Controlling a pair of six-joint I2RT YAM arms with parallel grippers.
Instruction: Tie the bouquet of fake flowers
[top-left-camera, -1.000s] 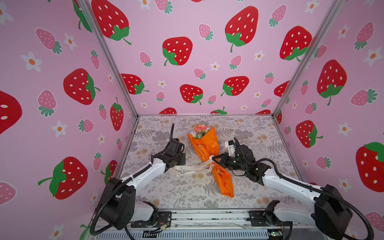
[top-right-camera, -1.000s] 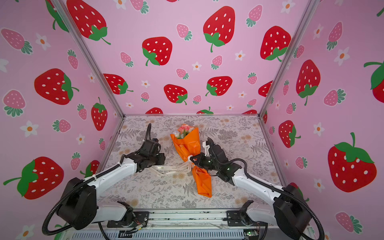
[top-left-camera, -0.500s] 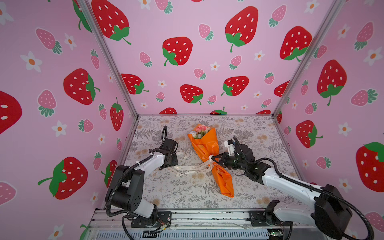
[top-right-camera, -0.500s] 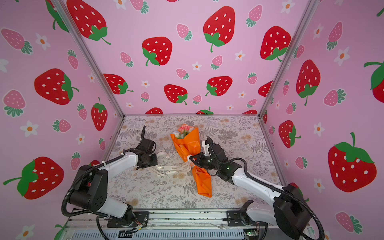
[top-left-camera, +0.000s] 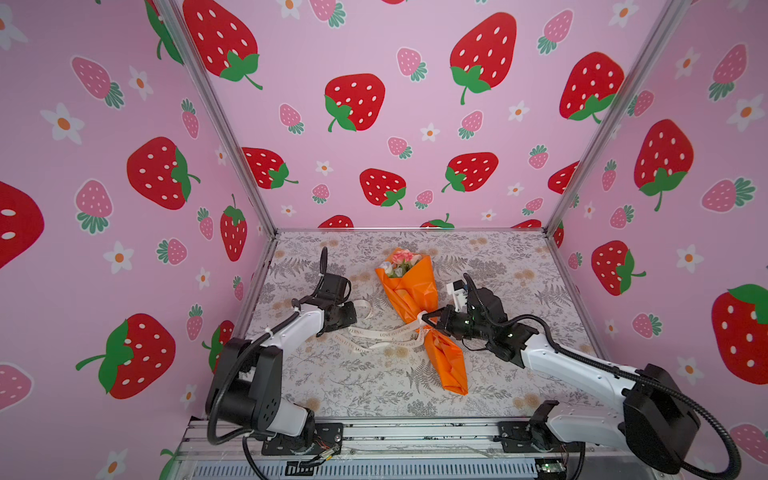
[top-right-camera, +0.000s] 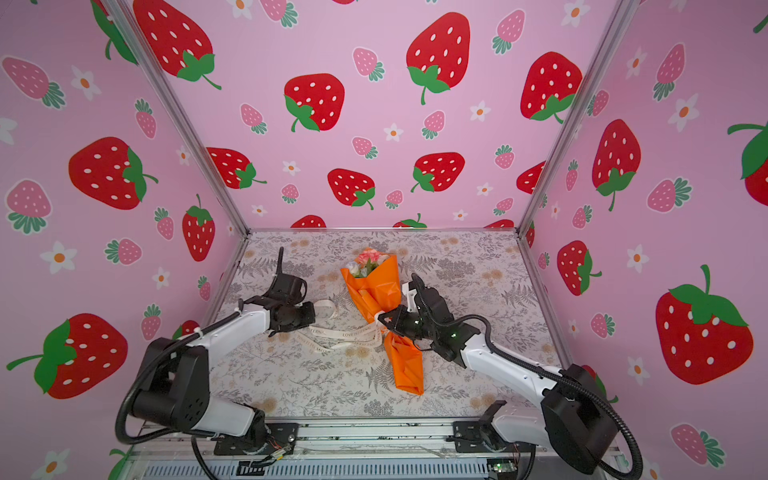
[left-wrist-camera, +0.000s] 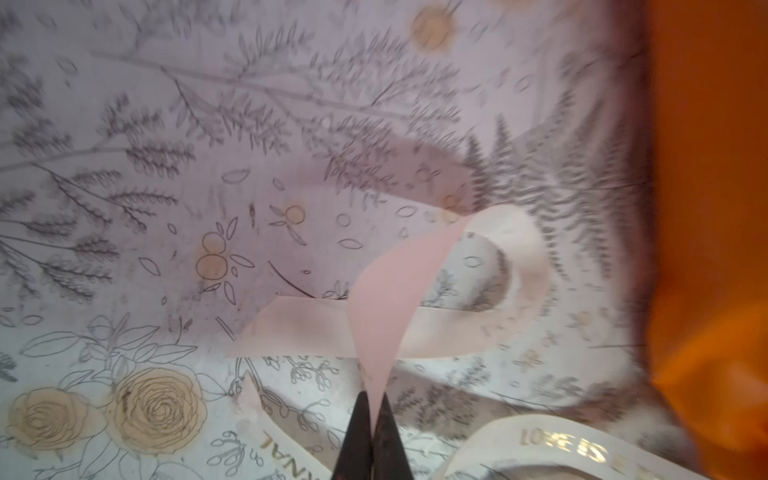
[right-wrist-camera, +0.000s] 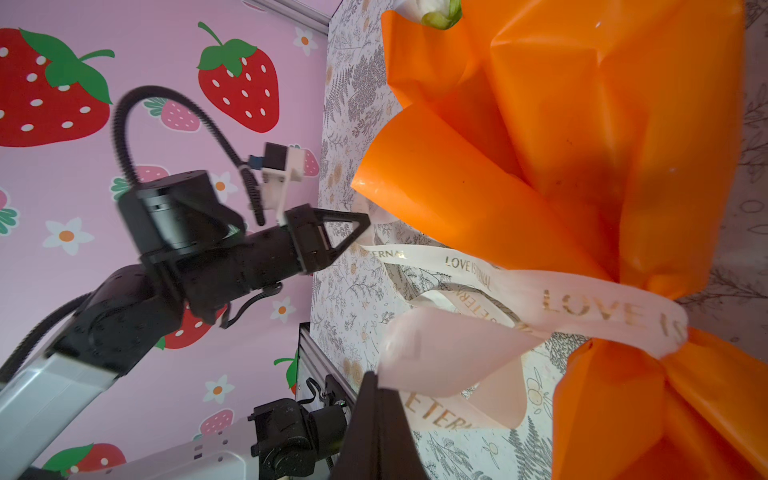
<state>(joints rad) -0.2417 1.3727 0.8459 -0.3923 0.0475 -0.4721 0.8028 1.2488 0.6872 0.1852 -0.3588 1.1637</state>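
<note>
Pink walls (top-left-camera: 374, 41) printed with red strawberries and small daisies enclose a tabletop (top-left-camera: 519, 266) covered in a grey fern-and-rose print. The bouquet of fake flowers (top-left-camera: 402, 259) lies mid-tabletop, heads toward the back wall, wrapped in orange paper (top-left-camera: 409, 293) cinched at the waist by a cream ribbon (top-left-camera: 390, 334) lettered in gold. The left gripper (left-wrist-camera: 372, 411) has its jaws pinched shut on a ribbon tail left of the wrap, while the right gripper (right-wrist-camera: 376, 384) has its jaws closed on a ribbon loop just beside the cinch.
</note>
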